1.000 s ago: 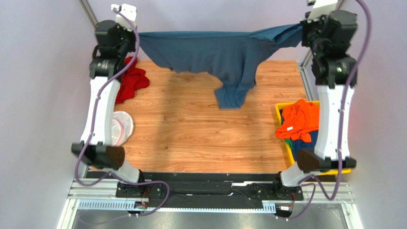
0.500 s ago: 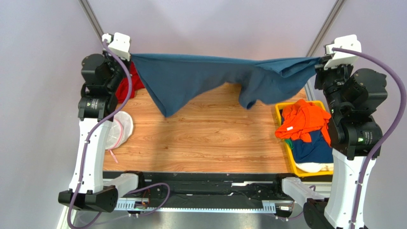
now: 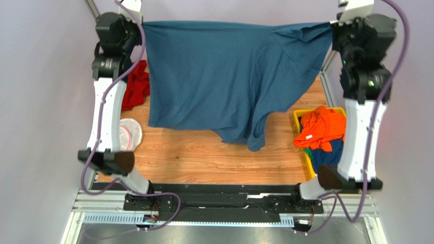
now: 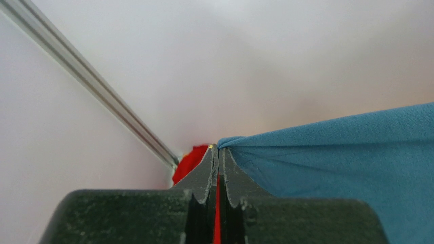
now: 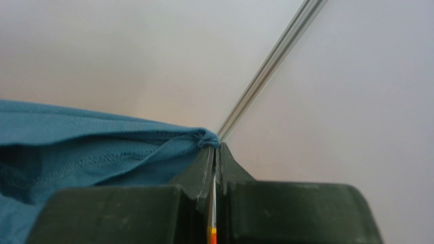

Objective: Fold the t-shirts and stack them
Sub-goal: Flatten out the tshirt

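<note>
Wooden surface [image 3: 193, 157] lies under the blue t-shirt [image 3: 219, 76], pinched tight by my left hand [image 4: 218, 150] at 11 o'clock and right hand [image 5: 215, 147] at 1 o'clock; I should lower it flat, slowly.

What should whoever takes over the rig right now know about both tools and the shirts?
The left tool is shut on one top corner of the blue t-shirt; the right tool is shut on the other.
The shirt hangs spread between them over the table, one sleeve dangling lowest.
An orange t-shirt lies on darker cloth in the yellow bin at right; a red garment is bunched far left, near the mesh disc.
Done: blue shirt raised and spread. No folded stack visible.
Left: lay flat, fold, repeat, stack.
</note>
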